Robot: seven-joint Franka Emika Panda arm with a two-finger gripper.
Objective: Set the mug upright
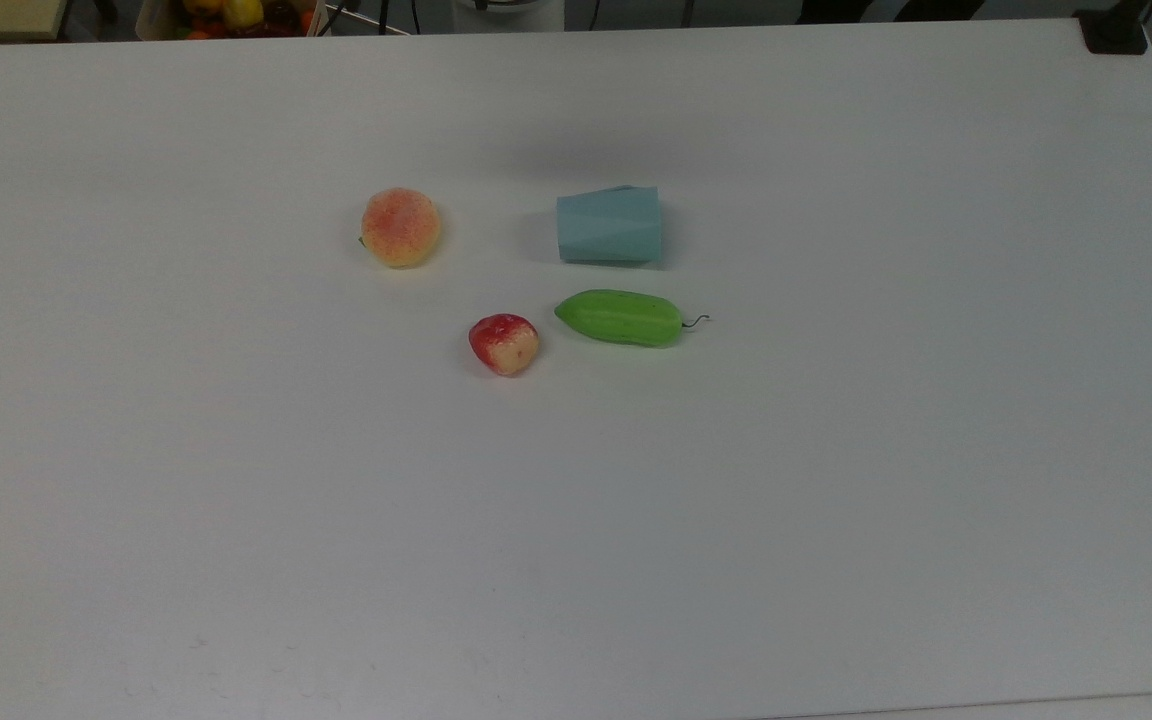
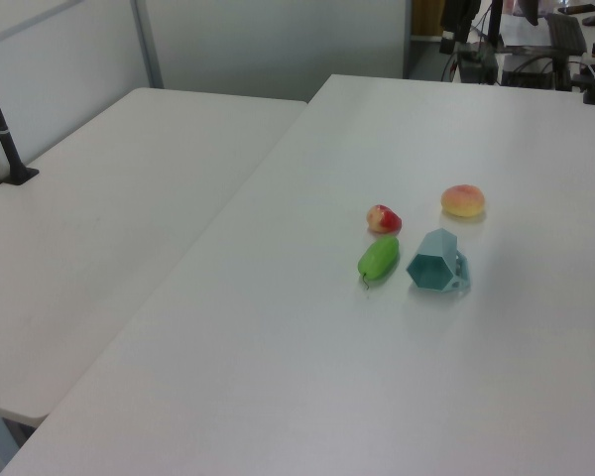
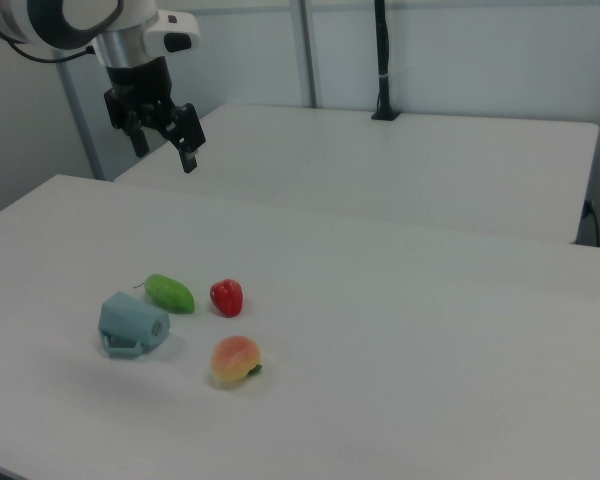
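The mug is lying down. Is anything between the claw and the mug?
Nothing visible is. In the right view the claw hangs open, high above the table, and the mug lies on its side below it. The cucumber sits beside the mug, not over it.

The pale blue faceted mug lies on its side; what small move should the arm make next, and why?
Probably lower the gripper toward the pale blue faceted mug. In the right view it hangs high above the white table, jaws open, and the mug lies tipped, untouched, beside the green cucumber.
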